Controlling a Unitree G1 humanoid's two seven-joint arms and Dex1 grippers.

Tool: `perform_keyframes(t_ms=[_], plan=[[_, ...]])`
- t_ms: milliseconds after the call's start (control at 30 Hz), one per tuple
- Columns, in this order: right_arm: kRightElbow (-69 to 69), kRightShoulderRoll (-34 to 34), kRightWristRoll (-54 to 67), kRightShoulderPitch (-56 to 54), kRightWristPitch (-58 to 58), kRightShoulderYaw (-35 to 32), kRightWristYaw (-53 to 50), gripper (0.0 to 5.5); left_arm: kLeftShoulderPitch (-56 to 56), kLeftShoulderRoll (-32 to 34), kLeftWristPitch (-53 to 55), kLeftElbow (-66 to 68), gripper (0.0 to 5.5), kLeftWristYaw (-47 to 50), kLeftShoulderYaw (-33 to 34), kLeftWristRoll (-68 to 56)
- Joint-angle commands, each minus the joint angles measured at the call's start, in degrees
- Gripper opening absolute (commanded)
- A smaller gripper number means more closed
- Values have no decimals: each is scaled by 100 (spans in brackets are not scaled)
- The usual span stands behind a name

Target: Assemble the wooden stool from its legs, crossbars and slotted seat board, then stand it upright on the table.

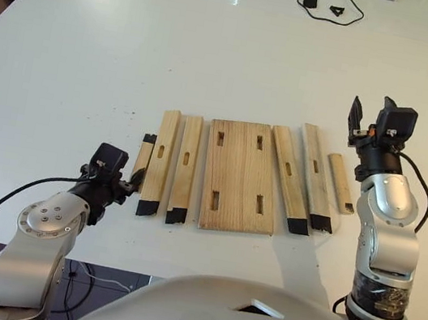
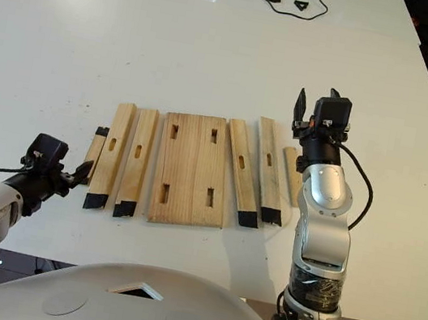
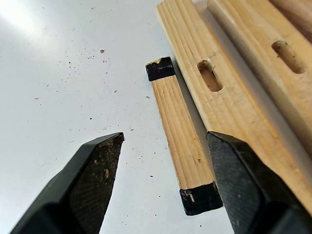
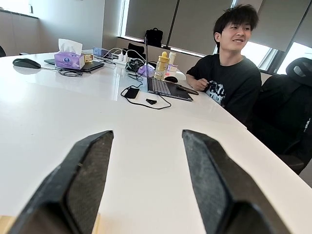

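Assembly not begun: seat board (image 1: 240, 176), legs (image 1: 160, 163) and crossbars (image 1: 341, 182) lie unjoined in a row near the table's (image 1: 93, 49) front edge; left gripper (image 3: 165, 146), spread, brackets the leftmost crossbar (image 1: 143, 158); right gripper (image 1: 372, 103), spread and empty, hangs above the row's right end.

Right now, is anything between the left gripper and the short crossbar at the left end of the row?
Nothing visible. The left gripper is open just short of the short crossbar, which lies flat on the table. The only crowding is the leg lying close alongside it, which one finger may catch.
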Motion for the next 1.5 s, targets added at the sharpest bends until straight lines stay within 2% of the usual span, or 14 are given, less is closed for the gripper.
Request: perform_keyframes(t_ms=[33,667,1200,1367,1500], plan=[[31,-25,-10,-33,57,-27,-9,262,108,51,-142,168,315,77,-16,25],[26,71,-52,45,65,49,-68,262,64,124,-338,124,315,79,-234,-153],[103,46,-54,16,85,78,-30,262,351,5,-565,433,315,311,-316,-92],[147,49,-60,-22,70,85,-43,262,512,-224,-339,851,315,309,-179,-286],[166,40,-50,-62,69,70,-38,262,802,-323,-436,1339,253,219,-81,-476]])
